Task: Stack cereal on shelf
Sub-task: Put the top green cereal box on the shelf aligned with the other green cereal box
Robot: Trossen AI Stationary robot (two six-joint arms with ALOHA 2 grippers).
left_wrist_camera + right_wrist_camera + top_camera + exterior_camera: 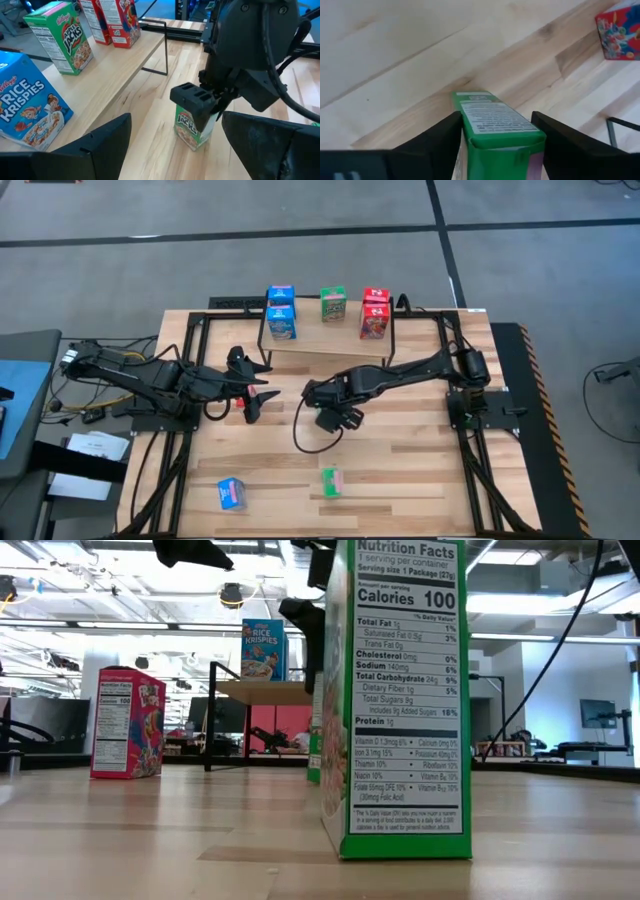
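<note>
right claw (202, 107) grips an upright green "apple jacks" box (192, 129) on the table; left claw (262, 395) gapes wide.

Two black jointed arms (150, 375) with looping black cables (300, 430).

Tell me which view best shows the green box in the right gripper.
The left wrist view: the green box stands on the table, the right gripper clamped on its top. The right wrist view shows its top and a side panel. From above the arm hides it; the low view cannot confirm it.
</note>
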